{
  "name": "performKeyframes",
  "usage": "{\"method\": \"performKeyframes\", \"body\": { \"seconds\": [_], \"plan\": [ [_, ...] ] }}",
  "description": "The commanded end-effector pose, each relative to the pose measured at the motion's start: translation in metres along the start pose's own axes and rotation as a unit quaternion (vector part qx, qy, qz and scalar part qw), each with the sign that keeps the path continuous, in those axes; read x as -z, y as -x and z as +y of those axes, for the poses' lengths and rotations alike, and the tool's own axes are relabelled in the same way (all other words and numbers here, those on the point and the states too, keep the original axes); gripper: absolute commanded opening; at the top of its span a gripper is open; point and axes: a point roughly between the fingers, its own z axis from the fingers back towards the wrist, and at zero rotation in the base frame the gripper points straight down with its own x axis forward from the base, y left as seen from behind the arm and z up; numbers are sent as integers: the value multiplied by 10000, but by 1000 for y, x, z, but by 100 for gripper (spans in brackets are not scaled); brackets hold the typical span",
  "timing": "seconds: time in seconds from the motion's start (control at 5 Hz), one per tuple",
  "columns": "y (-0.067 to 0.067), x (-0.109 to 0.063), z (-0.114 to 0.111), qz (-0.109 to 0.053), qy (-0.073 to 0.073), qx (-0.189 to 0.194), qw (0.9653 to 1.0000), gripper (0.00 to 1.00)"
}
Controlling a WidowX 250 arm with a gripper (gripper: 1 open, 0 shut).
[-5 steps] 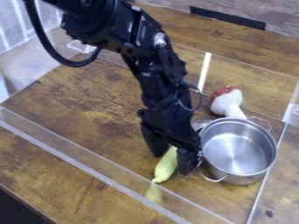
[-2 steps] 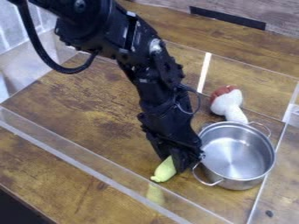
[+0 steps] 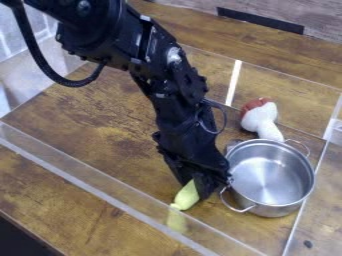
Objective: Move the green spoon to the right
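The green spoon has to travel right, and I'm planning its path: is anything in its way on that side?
Yes. The steel pot stands directly right of the green spoon, almost against it. The hand is shut on the spoon, so nothing separates them. The mushroom toy sits farther back, behind the pot.

A black, blocky jointed arm (image 3: 160,75) — looped black cable (image 3: 60,70) behind — ending in dark fingers (image 3: 191,178).

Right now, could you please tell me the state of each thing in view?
Tool: shut on the spoon.
Spoon: gripped, handle end sticking out below the tool, low over the table.
Pot: upright, empty.
Mushroom: lying on its side behind the pot.
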Motion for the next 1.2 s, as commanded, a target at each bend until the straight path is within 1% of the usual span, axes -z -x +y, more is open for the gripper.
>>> {"method": "performKeyframes", "body": {
  "seconds": [0.0, 0.2, 0.4, 0.6, 0.8, 1.0],
  "plan": [
    [-1, -23, 3, -60, 122, 304, 9994, 0],
    [1, -31, 15, 21, 208, 511, 9985, 0],
    [-3, -27, 21, -22, 224, 311, 9993, 0],
    [-3, -32, 31, 53, 204, 300, 9993, 100],
    [-5, -37, 40, 74, 160, 297, 9994, 100],
    [-16, -42, 33, 66, 82, 335, 9994, 100]
  ]
}}
